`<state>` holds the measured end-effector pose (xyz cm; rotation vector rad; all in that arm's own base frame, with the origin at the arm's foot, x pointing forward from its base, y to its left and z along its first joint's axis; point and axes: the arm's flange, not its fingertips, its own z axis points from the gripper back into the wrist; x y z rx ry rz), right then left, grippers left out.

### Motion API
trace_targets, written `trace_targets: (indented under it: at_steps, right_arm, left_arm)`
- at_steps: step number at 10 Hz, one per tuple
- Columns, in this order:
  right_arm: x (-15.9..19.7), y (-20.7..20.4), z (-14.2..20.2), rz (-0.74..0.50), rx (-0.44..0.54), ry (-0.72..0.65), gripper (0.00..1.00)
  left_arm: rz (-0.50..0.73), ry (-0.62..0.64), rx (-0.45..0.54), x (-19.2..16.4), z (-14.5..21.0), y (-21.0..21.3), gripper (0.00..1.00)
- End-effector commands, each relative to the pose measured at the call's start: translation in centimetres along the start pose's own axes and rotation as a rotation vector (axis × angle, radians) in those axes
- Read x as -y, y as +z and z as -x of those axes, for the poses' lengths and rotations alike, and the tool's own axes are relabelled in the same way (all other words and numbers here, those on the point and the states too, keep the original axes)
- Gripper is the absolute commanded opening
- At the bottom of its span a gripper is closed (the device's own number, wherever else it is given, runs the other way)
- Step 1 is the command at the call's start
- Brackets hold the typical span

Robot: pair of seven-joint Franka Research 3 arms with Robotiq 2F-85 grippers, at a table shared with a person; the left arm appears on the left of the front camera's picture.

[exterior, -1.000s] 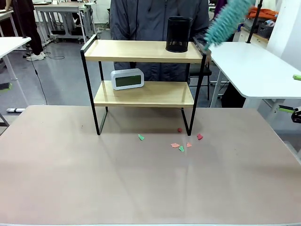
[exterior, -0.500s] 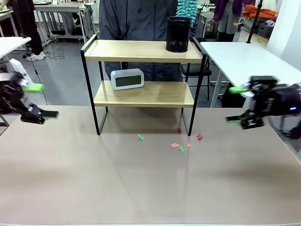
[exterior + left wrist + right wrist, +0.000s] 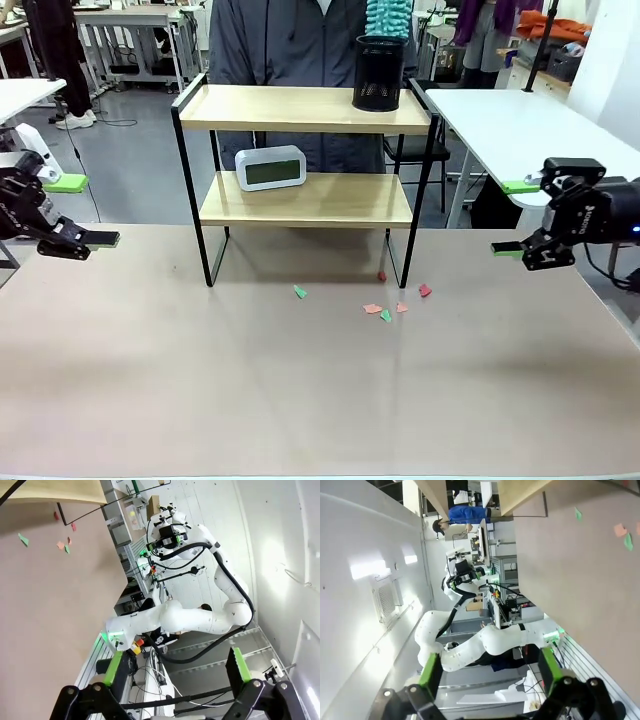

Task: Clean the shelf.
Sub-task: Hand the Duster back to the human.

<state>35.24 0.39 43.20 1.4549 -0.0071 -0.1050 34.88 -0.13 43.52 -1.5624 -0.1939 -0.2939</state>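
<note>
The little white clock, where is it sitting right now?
In the front view, the white clock sits on the lower board of the shelf, toward its left end. The black mesh cup stands on the top board, up and to its right.

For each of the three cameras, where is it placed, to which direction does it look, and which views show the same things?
Front view: between the arms, facing the shelf and the person behind it; left gripper and right gripper enter from the sides, both open.
Left wrist view: on the left wrist, rolled, looking sideways over the table at the opposite arm; own fingers below.
Right wrist view: mirrored; own fingers below.
Shared: paper scraps, in all three.
</note>
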Motion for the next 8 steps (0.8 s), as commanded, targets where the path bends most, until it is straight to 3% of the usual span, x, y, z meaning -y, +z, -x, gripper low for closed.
trace_targets:
  at_steps: [1, 8]
  right_arm:
    - [-0.27, -0.27, 0.32, 0.007, -0.018, -0.015, 1.0]
    - [-0.27, -0.27, 0.32, 0.007, -0.018, -0.015, 1.0]
  left_arm:
    - [0.017, -0.02, -0.002, 0.19, 0.16, -0.01, 1.0]
    - [0.017, -0.02, -0.002, 0.19, 0.16, -0.01, 1.0]
